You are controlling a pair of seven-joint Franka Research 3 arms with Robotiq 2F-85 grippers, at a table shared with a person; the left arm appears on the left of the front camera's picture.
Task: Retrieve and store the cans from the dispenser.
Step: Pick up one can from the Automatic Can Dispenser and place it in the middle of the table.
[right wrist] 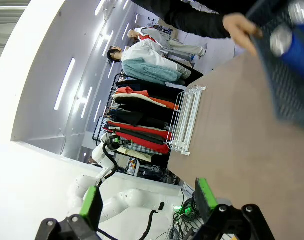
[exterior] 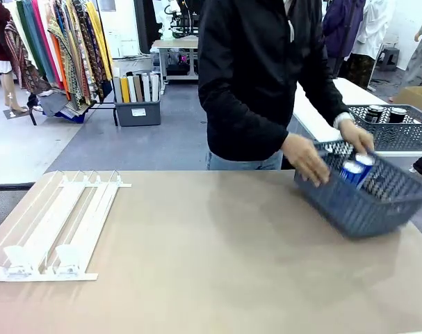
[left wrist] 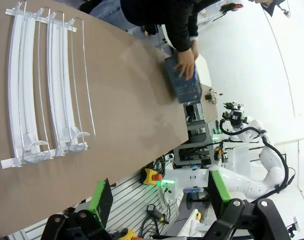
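Note:
The white dispenser (exterior: pixel 58 229) lies at the table's left, its rail lanes bare. It also shows in the left wrist view as the dispenser (left wrist: pixel 46 85) and in the right wrist view as the dispenser (right wrist: pixel 187 120). Two blue cans (exterior: pixel 352 171) stand in a dark grey mesh basket (exterior: pixel 350 209) at the table's right, with both of the person's hands on its rim. Blue cans (right wrist: pixel 298 50) sit in the blurred basket (right wrist: pixel 284 85). My left gripper (left wrist: pixel 159 200) is open, off the table's edge. My right gripper (right wrist: pixel 147 205) is open too, with nothing between its fingers.
A second mesh basket (exterior: pixel 405 136) with two black cans (exterior: pixel 375 113) sits on a white table behind the person. The person (exterior: pixel 259 76) stands at the far edge. The brown tabletop (exterior: pixel 197 257) stretches between dispenser and basket. Clothes racks stand in the background.

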